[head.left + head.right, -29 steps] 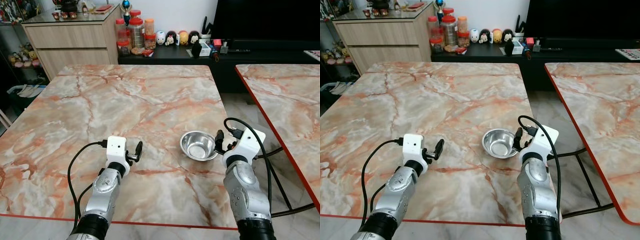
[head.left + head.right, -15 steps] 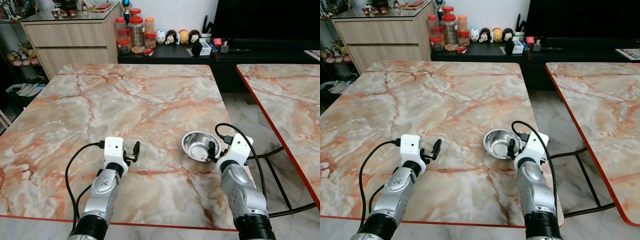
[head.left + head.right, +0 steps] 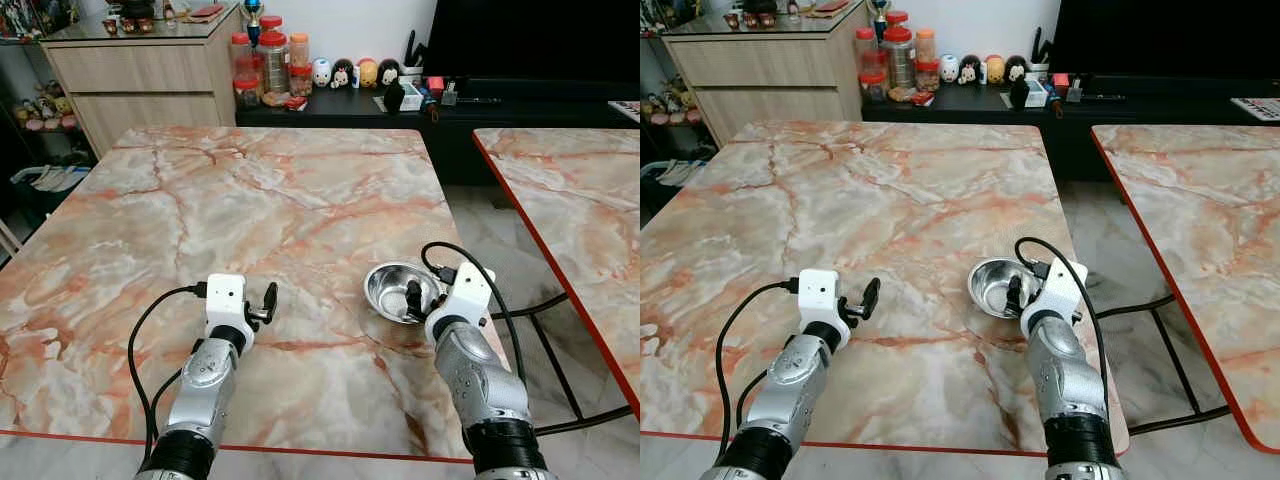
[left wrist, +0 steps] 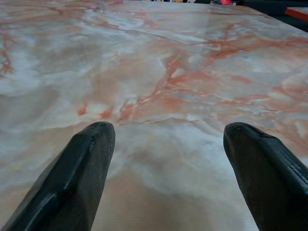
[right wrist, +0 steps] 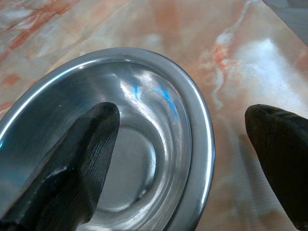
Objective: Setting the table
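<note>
From the head view, the table (image 3: 250,200) has just one small metal bowl (image 3: 392,287) near its right edge, so most of the setting looks left to do. The right wrist view shows the right gripper (image 5: 183,159) spread wide, one finger over the bowl's inside and one outside its rim. The left wrist view shows the left gripper (image 4: 168,159) wide apart over bare table.
</note>
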You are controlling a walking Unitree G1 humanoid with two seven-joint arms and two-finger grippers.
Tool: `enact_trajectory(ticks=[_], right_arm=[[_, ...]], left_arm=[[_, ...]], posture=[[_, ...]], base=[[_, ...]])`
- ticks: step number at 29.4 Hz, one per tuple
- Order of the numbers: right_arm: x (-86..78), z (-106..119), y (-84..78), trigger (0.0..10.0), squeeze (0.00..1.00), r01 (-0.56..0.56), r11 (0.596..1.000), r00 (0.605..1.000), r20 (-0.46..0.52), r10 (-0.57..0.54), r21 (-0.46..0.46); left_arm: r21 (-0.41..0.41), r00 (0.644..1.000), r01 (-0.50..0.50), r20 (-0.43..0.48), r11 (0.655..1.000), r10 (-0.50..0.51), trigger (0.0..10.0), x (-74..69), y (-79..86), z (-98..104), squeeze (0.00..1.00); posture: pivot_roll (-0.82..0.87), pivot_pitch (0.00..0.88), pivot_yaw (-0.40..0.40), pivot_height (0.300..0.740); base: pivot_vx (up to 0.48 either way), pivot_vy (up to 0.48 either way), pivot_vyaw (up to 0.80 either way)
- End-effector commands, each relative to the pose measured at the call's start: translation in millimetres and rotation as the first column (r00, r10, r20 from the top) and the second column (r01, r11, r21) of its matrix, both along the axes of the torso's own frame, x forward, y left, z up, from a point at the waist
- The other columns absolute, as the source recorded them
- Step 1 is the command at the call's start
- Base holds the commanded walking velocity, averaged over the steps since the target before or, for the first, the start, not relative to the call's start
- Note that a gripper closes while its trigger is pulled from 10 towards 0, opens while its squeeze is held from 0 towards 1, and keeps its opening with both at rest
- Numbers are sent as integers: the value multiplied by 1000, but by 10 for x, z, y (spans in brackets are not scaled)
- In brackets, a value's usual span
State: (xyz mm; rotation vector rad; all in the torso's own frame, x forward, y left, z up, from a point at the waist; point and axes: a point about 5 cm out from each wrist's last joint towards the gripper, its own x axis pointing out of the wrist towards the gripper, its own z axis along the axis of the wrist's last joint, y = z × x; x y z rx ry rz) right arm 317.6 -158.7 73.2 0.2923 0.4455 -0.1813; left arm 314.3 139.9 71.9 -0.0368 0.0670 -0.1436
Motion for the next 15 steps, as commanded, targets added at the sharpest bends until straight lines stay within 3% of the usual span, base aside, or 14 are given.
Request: enact_trajectory(ticks=[1, 15], right_arm=[[35, 37, 32, 0, 0, -12, 1000, 1000, 3, 12, -2], [30, 11, 45, 0, 0, -23, 1000, 1000, -7, 23, 0]], left_arm=[[6, 1000, -5, 19, 1000, 5, 10000, 9, 18, 51, 0], [5, 1000, -6, 16, 1000, 6, 10000, 15, 22, 54, 0]], posture=[[-65, 0, -17, 740], [-63, 0, -20, 740]], base=[[0, 0, 0], [0, 0, 0]])
